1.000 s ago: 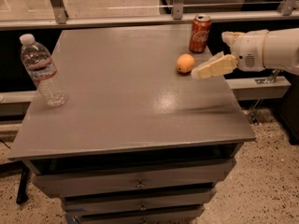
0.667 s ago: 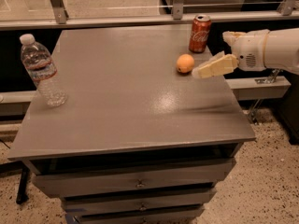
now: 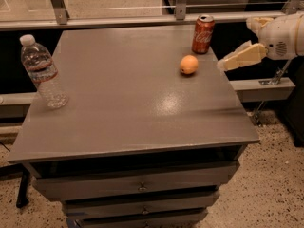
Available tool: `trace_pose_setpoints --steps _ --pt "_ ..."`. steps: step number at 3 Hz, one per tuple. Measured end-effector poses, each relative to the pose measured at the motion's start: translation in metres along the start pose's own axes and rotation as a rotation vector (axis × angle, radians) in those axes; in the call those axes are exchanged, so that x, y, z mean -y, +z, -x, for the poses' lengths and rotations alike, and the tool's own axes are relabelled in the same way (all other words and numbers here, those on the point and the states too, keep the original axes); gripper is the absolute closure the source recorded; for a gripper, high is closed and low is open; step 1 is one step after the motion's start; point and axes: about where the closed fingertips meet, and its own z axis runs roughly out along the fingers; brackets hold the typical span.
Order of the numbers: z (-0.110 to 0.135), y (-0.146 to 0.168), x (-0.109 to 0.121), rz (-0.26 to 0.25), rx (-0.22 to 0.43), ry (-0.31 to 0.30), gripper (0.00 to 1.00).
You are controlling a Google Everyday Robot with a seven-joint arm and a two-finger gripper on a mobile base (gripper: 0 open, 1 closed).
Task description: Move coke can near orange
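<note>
You have the orange on the table, toward its far right. The coke can stands just behind the orange, apart. The hand hovers right of the orange at the table's edge. The water bottle stands well left of the orange.

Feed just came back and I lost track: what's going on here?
The robot's tool hovers off the table's right edge, beside the orange, holding nothing. The can stands upright at the back edge, just behind the orange, not touching it. A bottle stands far left.
</note>
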Motion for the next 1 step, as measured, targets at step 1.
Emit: trace_pose_setpoints --steps 1 --pt "0.0000 0.0001 0.0000 0.000 0.000 0.000 0.00"
